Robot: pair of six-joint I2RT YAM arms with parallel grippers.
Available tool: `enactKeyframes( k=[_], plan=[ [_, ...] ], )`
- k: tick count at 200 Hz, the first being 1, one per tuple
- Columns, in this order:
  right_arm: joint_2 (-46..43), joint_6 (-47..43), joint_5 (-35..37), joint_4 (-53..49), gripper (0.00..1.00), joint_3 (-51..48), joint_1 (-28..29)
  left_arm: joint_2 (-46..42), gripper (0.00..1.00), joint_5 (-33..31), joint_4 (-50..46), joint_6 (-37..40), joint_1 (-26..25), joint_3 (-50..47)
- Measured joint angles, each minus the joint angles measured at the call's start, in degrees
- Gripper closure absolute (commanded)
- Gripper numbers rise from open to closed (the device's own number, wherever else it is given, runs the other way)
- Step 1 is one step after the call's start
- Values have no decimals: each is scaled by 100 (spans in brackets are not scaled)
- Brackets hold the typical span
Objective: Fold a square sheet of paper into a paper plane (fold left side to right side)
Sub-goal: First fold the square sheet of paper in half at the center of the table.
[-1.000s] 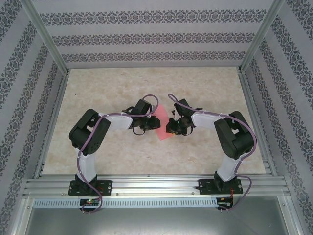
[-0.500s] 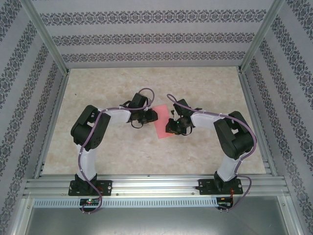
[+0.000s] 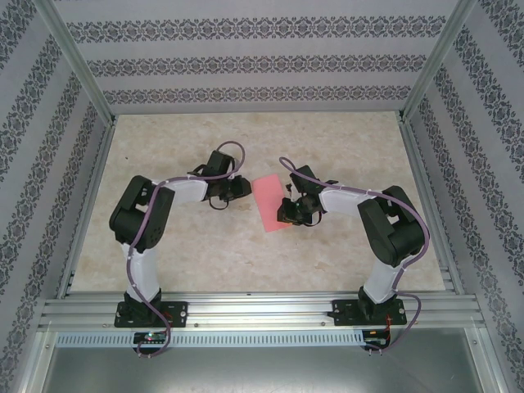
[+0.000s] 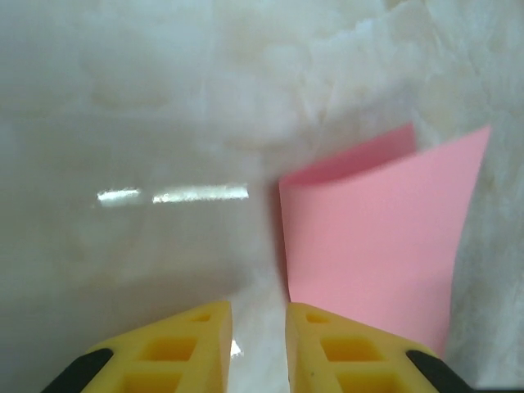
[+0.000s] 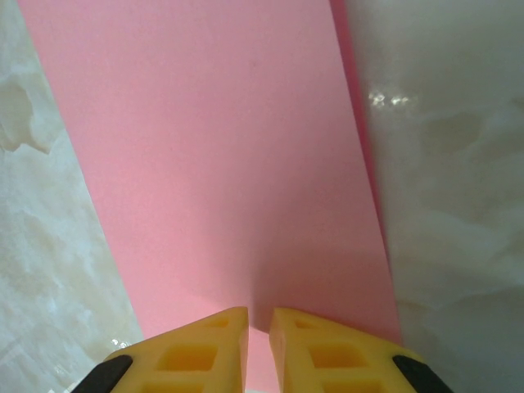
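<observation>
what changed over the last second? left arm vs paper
The left gripper pulled back leftward off the pink paper, leaving it folded over and uncovered. The right gripper stayed planted at the paper's near right edge; the paper did not shift.

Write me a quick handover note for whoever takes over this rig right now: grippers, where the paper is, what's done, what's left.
Left gripper: nearly shut, holds nothing, just left of the paper, a little apart from it.
Right gripper: nearly shut, tips over the paper's near-right part; whether it presses down cannot be told.
Square sheet of paper: mid-table between the arms, doubled over left to right, top layer not fully flat.
Done: first left-to-right fold laid over.
Left: press the crease, then every fold that makes the plane.
</observation>
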Motion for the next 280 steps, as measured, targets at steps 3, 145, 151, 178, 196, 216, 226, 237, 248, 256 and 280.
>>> enactKeyframes(
  k=[3, 145, 151, 178, 196, 216, 226, 237, 248, 256, 280],
  plan=[
    [0, 0, 0, -4, 82, 0, 0, -72, 75, -2, 4, 0, -13, -59],
    [0, -20, 0, -9, 82, 2, 0, 824, 78, 74, -35, 238, -612, 997],
    [0, -22, 0, -9, 82, 2, 0, 848, 78, 44, -68, 275, -610, 1034],
    [0, -22, 0, -24, 82, 11, 0, 866, 78, -98, -188, 382, -584, 1049],
    [11, -22, 0, -26, 82, 13, 0, 863, 78, -118, -170, 422, -568, 1021],
    [22, -24, 0, -37, 82, 26, 0, 861, 78, -90, -79, 428, -544, 964],
    [33, -24, 0, -52, 82, 42, 0, 855, 78, -66, -28, 428, -533, 935],
    [33, -26, 0, -55, 82, 42, 0, 850, 77, -39, 20, 428, -516, 907],
    [37, -33, 0, -48, 82, 48, 0, 850, 76, 15, 24, 426, -490, 907],
    [44, -39, 0, -46, 81, 61, 0, 850, 76, 50, 24, 426, -463, 907],
    [76, -42, 2, -17, 81, 90, 0, 868, 75, 109, -42, 431, -348, 975]
  ],
)
